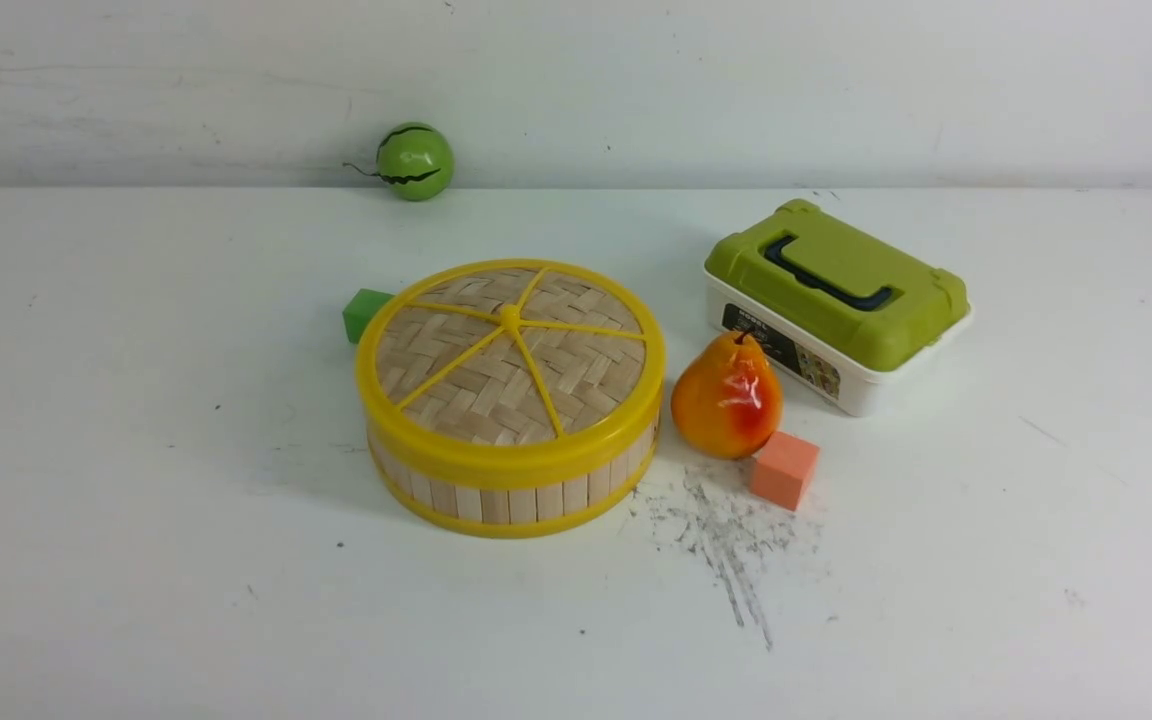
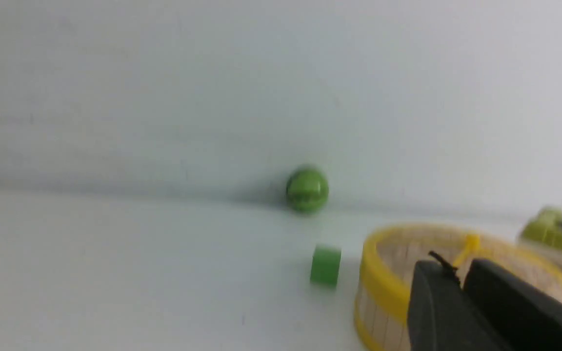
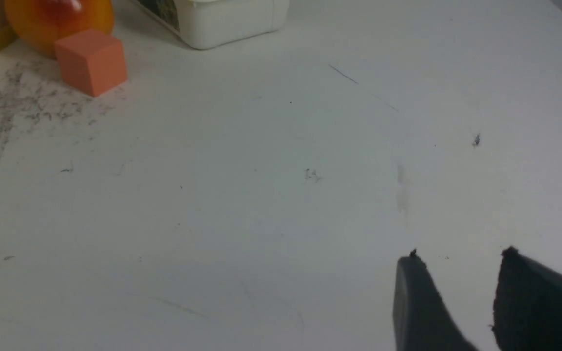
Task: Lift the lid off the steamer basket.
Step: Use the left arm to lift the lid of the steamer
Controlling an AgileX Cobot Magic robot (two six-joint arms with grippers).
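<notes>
The lid (image 1: 511,345) sits squarely on the steamer basket (image 1: 511,495), which stands in the middle of the tabletop (image 1: 136,500), about halfway between the left and right edges. A green cube (image 1: 364,312) lies just beside the basket on the side toward the far left corner. A pear (image 1: 726,400) stands close on the side toward the right edge.

The task looks to be at its opening step, since nothing grips the lid and neither arm shows in the front view. In the blurred left wrist view, the left tool (image 2: 458,261) has its jaws nearly together and holds nothing, with the basket ahead of it. The right tool (image 3: 459,253) stands partly apart, empty, over bare tabletop toward the right edge.

The next move probably calls for one tool to widen, come over the lid, and close on the central knob (image 1: 509,316) or the yellow rim. A straight lift seems wise, so the basket is not dragged into the pear.
</notes>
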